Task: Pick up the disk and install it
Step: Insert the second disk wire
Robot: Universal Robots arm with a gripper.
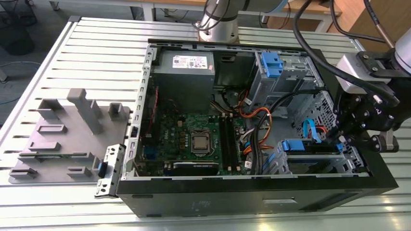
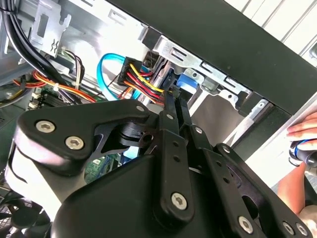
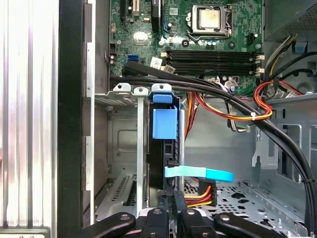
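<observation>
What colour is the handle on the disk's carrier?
Blue. The handle on the disk shows best in the first wrist view.

**Slatted metal table carrying an open computer case**

A silver table (image 1: pixel 96 43) of long ribbed slats fills the exterior view. An open black computer case (image 1: pixel 257 197) lies on its side across the centre and lower right of the frame. A grey plastic holder (image 1: pixel 64 139) with upright posts sits at the left, and a small metal bracket (image 1: pixel 110 171) rests between it and the case. The arm's round base (image 1: pixel 215 29) stands at the top centre.
</observation>
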